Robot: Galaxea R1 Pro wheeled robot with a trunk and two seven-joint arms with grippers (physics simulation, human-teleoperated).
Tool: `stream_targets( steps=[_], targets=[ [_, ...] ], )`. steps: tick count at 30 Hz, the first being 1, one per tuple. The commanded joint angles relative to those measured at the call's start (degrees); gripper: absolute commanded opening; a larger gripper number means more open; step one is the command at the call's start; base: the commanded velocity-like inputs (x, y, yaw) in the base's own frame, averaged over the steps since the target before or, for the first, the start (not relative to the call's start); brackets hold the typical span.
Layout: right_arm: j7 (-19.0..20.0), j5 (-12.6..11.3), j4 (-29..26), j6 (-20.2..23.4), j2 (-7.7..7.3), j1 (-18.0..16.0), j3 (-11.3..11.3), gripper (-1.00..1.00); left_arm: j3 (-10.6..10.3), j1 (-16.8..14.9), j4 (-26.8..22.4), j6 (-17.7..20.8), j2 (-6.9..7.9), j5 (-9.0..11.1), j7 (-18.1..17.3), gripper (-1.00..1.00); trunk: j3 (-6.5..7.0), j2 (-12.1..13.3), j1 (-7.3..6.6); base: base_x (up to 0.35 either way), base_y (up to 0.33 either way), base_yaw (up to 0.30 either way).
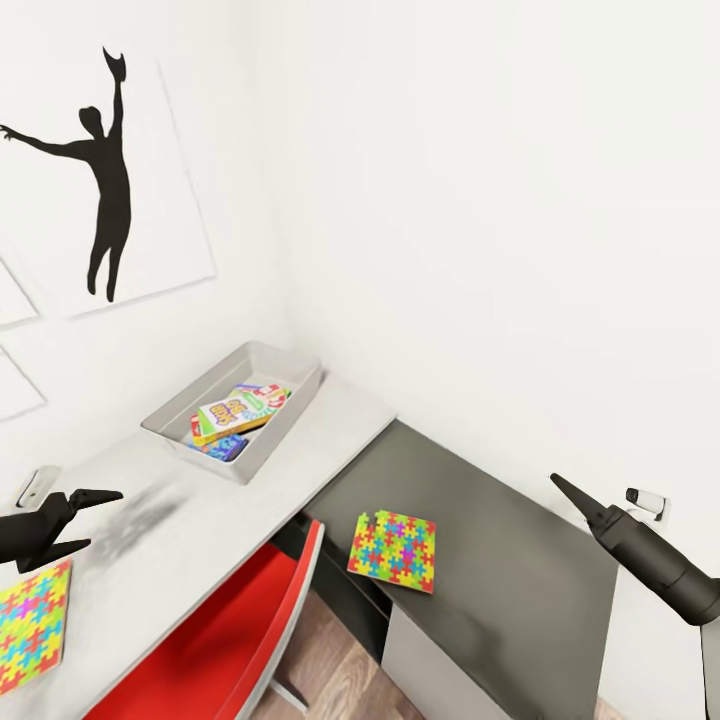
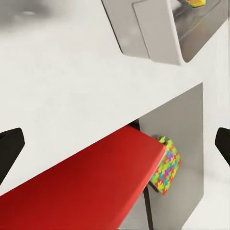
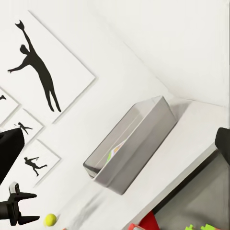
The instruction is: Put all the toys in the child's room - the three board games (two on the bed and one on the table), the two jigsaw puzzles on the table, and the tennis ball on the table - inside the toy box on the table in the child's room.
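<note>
Left gripper [image 1: 88, 520]: jaws apart, empty.
Right gripper [image 1: 572, 492]: empty.
Jigsaw puzzle [image 1: 392, 550], 5 o'clock of toy box [image 1: 170, 418]: we judge it thin, stiff, light; take an edge.

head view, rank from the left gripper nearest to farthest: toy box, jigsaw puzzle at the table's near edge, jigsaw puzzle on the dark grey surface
From the left gripper:
1. jigsaw puzzle at the near edge, just below the gripper.
2. toy box, up the table by the wall.
3. jigsaw puzzle on the dark surface, to the right past the red chair.
</note>
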Motion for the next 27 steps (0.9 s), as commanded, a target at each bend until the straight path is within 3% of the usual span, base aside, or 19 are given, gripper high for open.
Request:
stream_targets(
  steps=[1,27],
  targets=[
    [0.1,-0.2,0.0,0.4,0.0,-0.1,0.0,1.0,0.1,0.0,0.0,0.1,0.01,0.6,0.6,1.0,-0.03,-0.1,0.04,0.0,0.0,-0.171],
    [0.1,-0.2,0.0,0.4,0.0,-0.1,0.0,1.0,0.1,0.0,-0.1,0.1,0.01,0.6,0.6,1.0,2.12,-0.1,0.04,0.0,0.0,-0.171]
  ],
)
